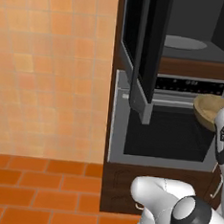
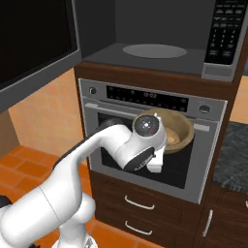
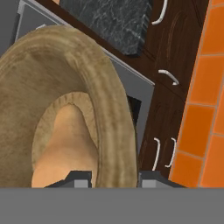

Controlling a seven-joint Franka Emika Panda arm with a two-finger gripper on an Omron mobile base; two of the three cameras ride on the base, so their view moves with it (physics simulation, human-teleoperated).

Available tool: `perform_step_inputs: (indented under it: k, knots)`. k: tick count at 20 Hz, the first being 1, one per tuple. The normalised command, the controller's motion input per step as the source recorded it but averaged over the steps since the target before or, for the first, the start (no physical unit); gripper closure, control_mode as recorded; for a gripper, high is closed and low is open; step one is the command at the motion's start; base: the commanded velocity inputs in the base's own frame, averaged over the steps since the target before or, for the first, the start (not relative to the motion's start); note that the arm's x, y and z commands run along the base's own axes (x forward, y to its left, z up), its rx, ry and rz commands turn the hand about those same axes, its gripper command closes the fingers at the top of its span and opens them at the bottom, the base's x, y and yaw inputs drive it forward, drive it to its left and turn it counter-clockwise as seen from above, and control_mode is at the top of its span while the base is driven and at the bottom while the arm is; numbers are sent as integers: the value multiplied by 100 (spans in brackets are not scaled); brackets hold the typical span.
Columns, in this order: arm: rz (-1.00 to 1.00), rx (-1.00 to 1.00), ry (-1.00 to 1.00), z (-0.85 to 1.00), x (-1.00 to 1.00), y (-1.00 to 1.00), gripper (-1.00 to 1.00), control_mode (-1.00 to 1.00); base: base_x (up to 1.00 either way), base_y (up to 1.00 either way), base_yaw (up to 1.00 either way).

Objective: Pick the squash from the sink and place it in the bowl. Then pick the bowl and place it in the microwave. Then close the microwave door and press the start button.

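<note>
Before oven (image 2: 145, 140): gripper (image 3: 114, 179) clamps bowl (image 2: 178, 127); display illegible.

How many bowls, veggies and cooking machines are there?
Bowl: 1
Squash: 1, in the bowl
Microwave: 1
Oven: 1
Total: 4

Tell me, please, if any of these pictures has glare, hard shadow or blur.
Left base view: flat, even light, and the microwave door shows no glare. Right base view: the oven display is too soft to read. Hand view: the bowl has a coarse, smeared texture and the squash lies in soft shade.
</note>
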Motion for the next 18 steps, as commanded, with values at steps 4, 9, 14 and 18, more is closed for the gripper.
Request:
perform_step_inputs:
  k: [4,9,14,18]
  knots:
    - [0,0,0,0,0,0,100,100,20,-1,-2]
    - [0,0,0,0,0,0,100,100,46,-1,0]
    - [0,0,0,0,0,0,100,100,20,0,0]
    - [0,-3,-10,3,-16,6,100,-100,0,0,0]
